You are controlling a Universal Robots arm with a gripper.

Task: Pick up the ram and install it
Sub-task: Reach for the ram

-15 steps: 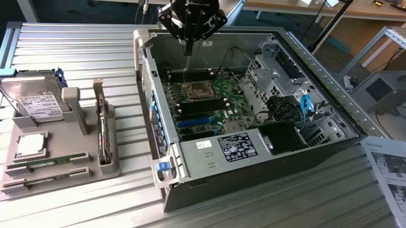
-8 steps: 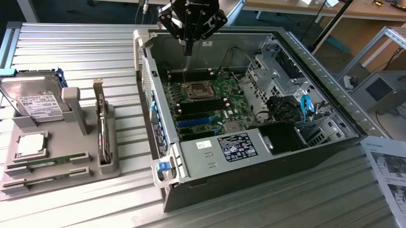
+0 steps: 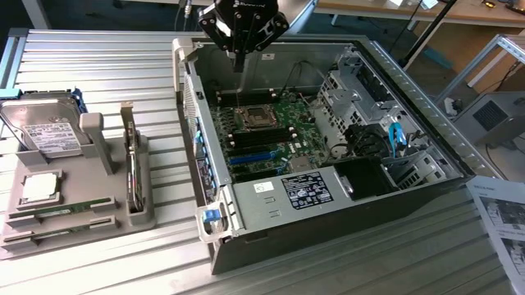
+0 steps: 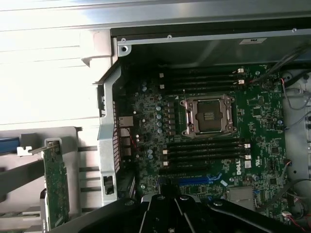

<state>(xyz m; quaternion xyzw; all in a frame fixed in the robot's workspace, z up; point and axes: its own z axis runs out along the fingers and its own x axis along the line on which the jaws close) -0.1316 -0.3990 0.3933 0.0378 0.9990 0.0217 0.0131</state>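
Note:
Two alike green ram sticks lie flat in slots of the grey holder tray (image 3: 107, 230) at the exterior view's left, one (image 3: 66, 208) just behind the other (image 3: 53, 232). My gripper (image 3: 238, 63) hangs far from them, above the back edge of the open computer case (image 3: 328, 243), fingers shut with nothing between them. Its black body (image 4: 165, 208) shows in the wrist view, looking down on the green motherboard (image 4: 262, 111). There the black memory slots (image 4: 201, 80) and a second bank (image 4: 204, 150) flank the processor socket (image 4: 209, 116).
The tray also holds a hard drive (image 3: 45, 129), a square silver processor (image 3: 39, 187) and an upright green card (image 3: 131, 166). Inside the case are a power supply (image 3: 283, 200), drive cages (image 3: 348, 101) and cables. Paper sheets (image 3: 502, 215) lie at the right.

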